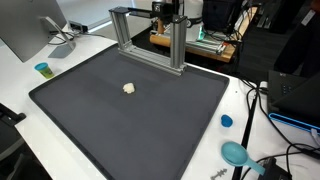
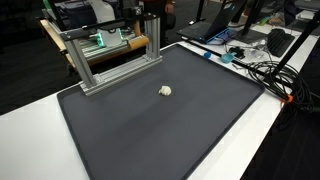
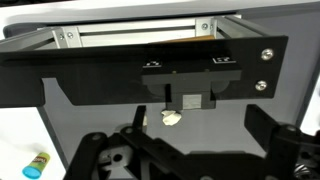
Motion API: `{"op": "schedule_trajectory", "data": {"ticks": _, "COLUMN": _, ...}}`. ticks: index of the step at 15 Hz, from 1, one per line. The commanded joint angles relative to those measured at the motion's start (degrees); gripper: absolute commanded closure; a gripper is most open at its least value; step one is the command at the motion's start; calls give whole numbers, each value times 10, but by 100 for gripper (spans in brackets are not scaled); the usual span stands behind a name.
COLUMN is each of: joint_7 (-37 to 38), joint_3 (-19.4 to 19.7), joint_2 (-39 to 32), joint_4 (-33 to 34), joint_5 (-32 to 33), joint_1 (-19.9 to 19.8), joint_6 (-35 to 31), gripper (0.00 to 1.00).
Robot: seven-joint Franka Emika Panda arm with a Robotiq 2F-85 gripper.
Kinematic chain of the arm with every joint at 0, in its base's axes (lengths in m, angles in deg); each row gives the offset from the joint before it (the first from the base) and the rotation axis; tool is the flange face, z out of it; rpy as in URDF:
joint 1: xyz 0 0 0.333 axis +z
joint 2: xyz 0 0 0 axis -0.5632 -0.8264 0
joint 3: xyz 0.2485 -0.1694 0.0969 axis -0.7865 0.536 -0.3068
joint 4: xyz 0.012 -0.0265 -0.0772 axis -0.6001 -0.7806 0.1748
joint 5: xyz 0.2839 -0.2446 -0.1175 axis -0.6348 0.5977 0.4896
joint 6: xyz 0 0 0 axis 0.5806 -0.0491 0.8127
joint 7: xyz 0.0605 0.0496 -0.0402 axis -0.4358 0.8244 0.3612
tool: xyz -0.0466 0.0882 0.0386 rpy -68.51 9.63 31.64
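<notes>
A small pale lump [image 1: 129, 88] is seen on the dark mat [image 1: 90, 120], just in front of the metal frame [image 1: 179, 45]. It is too rounded for a long axis to be told. The gripper [image 3: 190, 160] is held wide open beyond the frame, with nothing grasped.

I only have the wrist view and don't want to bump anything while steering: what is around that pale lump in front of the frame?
Observer: The pale lump is the only loose thing on the dark mat; it lies apart from the metal frame at the mat's edge.
Operator: Anything beside the mat?
Observer: A blue cap sits on the white table, just off the mat's edge.
Operator: More on that side?
Observer: A teal round thing lies near the mat's corner, and cables run along there.
</notes>
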Motion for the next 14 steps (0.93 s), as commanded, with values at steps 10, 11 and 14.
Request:
{"op": "schedule_trajectory", "data": {"ticks": 10, "joint_7": 3, "joint_3": 3, "joint_2": -2, "joint_4": -69, "joint_5": -1, "joint_1": -4, "joint_6": -96, "gripper": 0}}
{"op": "schedule_trajectory", "data": {"ticks": 11, "joint_7": 1, "joint_3": 4, "joint_2": -3, "joint_4": -72, "joint_5": -2, "joint_1": -4, "joint_6": -102, "gripper": 0}}
{"op": "schedule_trajectory", "data": {"ticks": 14, "joint_7": -4, "joint_3": 6, "joint_2": -15, "joint_4": -62, "joint_5": -1, "joint_1": -5, "joint_6": -109, "gripper": 0}}
